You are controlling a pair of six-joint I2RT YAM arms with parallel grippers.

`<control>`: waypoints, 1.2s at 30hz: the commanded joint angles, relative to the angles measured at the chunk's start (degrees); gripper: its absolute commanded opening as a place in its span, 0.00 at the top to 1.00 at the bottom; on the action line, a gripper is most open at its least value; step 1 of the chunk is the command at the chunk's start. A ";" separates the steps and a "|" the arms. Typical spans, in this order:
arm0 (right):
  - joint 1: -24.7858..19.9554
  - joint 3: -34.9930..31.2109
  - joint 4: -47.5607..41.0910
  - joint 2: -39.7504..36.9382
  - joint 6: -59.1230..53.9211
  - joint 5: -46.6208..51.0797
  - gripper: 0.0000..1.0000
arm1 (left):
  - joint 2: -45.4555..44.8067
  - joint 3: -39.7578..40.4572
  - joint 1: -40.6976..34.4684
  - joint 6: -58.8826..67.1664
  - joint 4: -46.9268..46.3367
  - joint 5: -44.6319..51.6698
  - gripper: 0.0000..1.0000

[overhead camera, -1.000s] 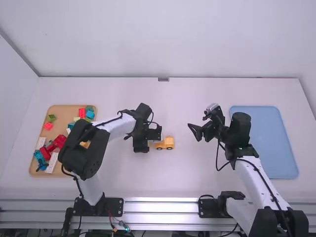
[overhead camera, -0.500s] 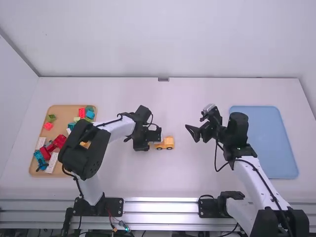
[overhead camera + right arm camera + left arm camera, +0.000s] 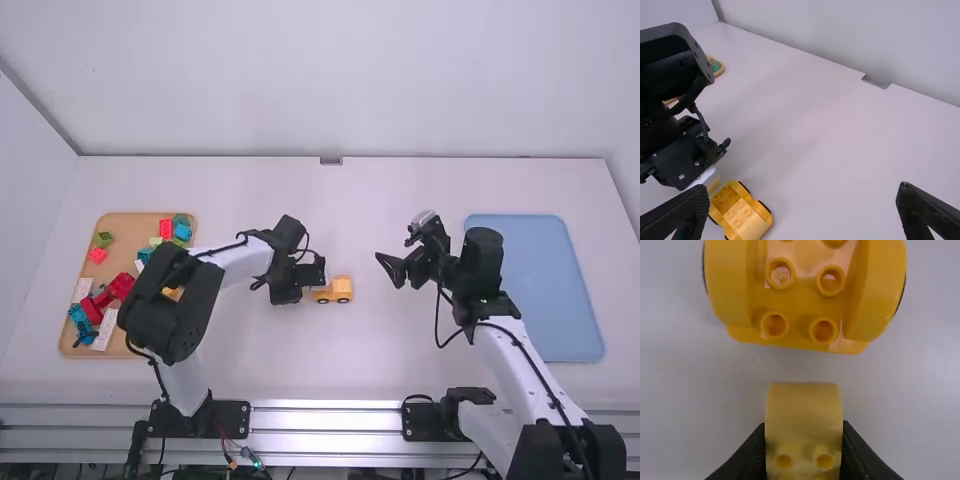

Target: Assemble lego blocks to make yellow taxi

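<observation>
Tan, a tray (image 3: 68, 350) by the tabletop's (image 3: 330, 370) left edge is holding mixed blocks (image 3: 121, 286), the left arm (image 3: 185, 300) partly covering them. The left gripper (image 3: 288, 275) is pinching a yellow block (image 3: 804, 422). Just beside, the yellow car (image 3: 340, 288) is lying parallel to the near edge. The right gripper (image 3: 395, 264) is spreading wide.
</observation>
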 commanded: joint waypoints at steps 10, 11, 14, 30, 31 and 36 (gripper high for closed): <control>0.02 -0.44 1.62 -0.26 0.17 -0.57 0.02 | 0.50 0.37 0.35 -39.43 3.43 -8.07 0.98; 0.00 -0.44 1.64 -0.26 0.17 -0.57 0.02 | 0.50 0.37 0.35 -42.27 3.58 -9.14 0.98; 0.02 -0.44 1.62 -0.26 0.15 -0.57 0.02 | 0.50 0.37 0.37 -61.96 4.98 -15.32 0.98; 0.00 -0.44 1.42 -0.26 0.26 -0.57 0.02 | 0.50 0.33 0.35 -152.10 4.70 -6.58 0.98; 0.00 -0.44 1.42 -0.26 0.74 -0.55 0.02 | 0.50 0.33 0.39 -156.41 4.85 -6.73 0.98; 0.00 -0.44 1.40 -0.26 1.25 -0.57 0.02 | 0.50 0.33 0.15 -168.06 4.46 -6.62 0.97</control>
